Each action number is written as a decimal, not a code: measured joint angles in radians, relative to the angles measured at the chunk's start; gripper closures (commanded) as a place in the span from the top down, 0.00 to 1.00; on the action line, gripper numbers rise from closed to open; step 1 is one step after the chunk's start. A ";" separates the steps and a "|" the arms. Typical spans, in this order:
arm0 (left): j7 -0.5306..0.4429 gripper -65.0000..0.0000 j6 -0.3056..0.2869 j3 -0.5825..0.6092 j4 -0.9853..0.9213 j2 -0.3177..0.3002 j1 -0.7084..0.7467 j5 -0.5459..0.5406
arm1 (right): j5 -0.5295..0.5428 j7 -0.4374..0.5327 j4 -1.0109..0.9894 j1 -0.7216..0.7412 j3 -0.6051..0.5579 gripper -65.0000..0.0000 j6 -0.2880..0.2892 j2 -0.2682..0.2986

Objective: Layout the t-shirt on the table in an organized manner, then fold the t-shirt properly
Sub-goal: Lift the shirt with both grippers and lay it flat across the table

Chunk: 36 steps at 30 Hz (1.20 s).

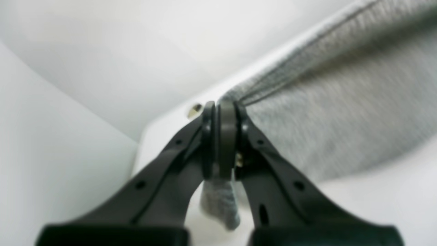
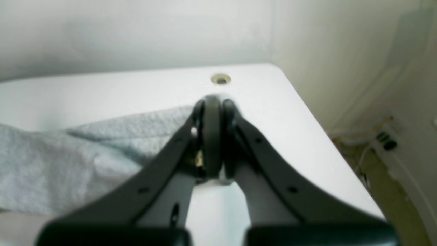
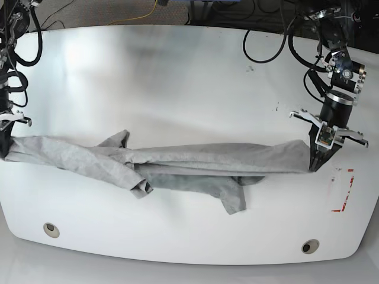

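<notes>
- t-shirt (image 3: 177,163) held up in the air over the middle of the table (image 3: 177,71), pulled into a long narrow band from side to side; bunched w/ folds, one sleeve-like flap sticking toward the near edge, another lump toward the right-arm end.
- Left gripper (image 3: 318,161) (right side in base view): jaws pinched tight on one end of the shirt; left wrist view shows grey cloth (image 1: 341,102) running off from the closed tips (image 1: 222,112) and a scrap hanging below them.
- Right gripper (image 2: 213,109) at the opposite table edge: jaws closed too, cloth (image 2: 85,153) runs right up to the tips, so it looks clamped on that end; exact pinch point blurred.
- Progress, my read: early layout stage. Shirt stretched btwn both arms but not flat — body still doubled over, sleeves tangled, lettering not visible.
- Left to do: spread it flat & square, smooth sleeves, then all folds. No fold done yet.
- Red outline mark (image 3: 343,192) near the left arm, shirt not on it.
</notes>
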 measured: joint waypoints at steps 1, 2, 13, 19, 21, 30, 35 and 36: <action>0.000 0.00 -0.002 0.000 0.000 0.002 0.017 0.000 | 0.000 0.001 0.000 -0.008 0.000 0.00 -0.003 -0.005; 0.003 0.00 -0.001 0.001 0.000 0.003 0.031 0.000 | 0.000 0.001 0.000 -0.014 0.000 0.00 -0.004 -0.014; 0.003 0.00 -0.002 0.010 -0.001 0.047 0.195 0.000 | 0.000 0.001 0.000 -0.121 0.031 0.00 0.002 -0.078; 0.003 0.00 0.002 0.009 -0.002 0.047 0.266 0.000 | 0.001 0.001 -0.002 -0.176 0.031 0.00 0.004 -0.119; -0.007 0.00 0.013 0.007 -0.002 0.048 0.303 -0.001 | 0.002 0.001 0.000 -0.207 0.030 0.00 0.013 -0.120; 0.000 0.00 0.001 -0.040 -0.002 0.108 0.433 0.003 | 0.000 0.001 -0.001 -0.328 0.033 0.00 -0.003 -0.161; -0.020 0.00 0.003 -0.058 0.001 0.116 0.513 0.000 | 0.004 0.001 0.002 -0.435 0.078 0.00 0.012 -0.173; -0.023 0.00 0.001 -0.062 0.001 0.117 0.529 0.001 | 0.000 0.003 0.002 -0.449 0.089 0.00 0.006 -0.182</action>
